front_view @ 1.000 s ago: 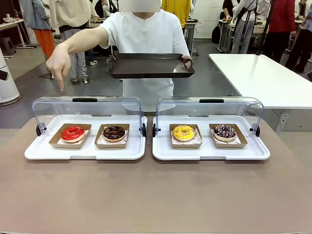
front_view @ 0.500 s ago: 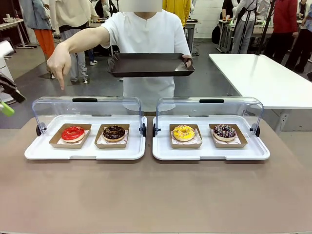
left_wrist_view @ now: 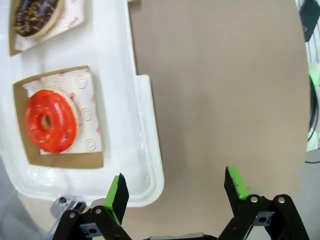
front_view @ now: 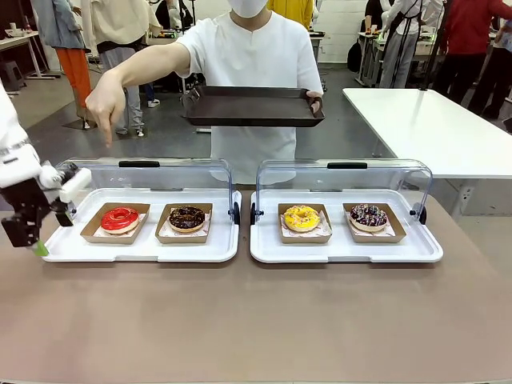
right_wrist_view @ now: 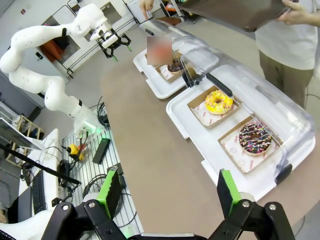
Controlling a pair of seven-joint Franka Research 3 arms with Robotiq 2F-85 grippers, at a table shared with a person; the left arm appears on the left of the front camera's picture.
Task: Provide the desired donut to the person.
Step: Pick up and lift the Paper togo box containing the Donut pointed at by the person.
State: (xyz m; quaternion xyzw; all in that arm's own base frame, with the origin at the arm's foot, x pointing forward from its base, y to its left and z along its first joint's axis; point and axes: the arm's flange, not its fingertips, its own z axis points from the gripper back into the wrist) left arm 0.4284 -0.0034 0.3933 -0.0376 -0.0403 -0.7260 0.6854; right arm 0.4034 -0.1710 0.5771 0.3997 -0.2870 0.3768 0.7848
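Table (front_view: 256, 320) is being shared with a person (front_view: 248, 56), who is standing at top centre of the front view. A dark tray (front_view: 252, 106) is being held level at chest height in one hand (front_view: 314, 102). The other hand (front_view: 106, 102), upper left of the frame, is being pointed downward with one finger above the left end of the clear lids (front_view: 144, 174). Four donuts are being kept in cardboard boats (front_view: 90, 234) across the middle of the frame, under the raised lids. The red donut (front_view: 120, 219) and chocolate donut (front_view: 186, 218) are on the left white tray (front_view: 140, 250). The yellow donut (front_view: 302, 218) and sprinkled donut (front_view: 368, 215) are on the right white tray (front_view: 344, 251). The red donut is lying below the pointing finger, at centre left.

The left claw (front_view: 36, 244) is being held at the left edge of the frame, just beside the left white tray's corner and apart from the red donut. In the left wrist view its fingers are being kept wide apart with nothing between them, over the tray's edge and bare table. The right claw (right_wrist_view: 167, 187) is being kept wide and empty too, at the bottom of the right wrist view, well apart from the trays.
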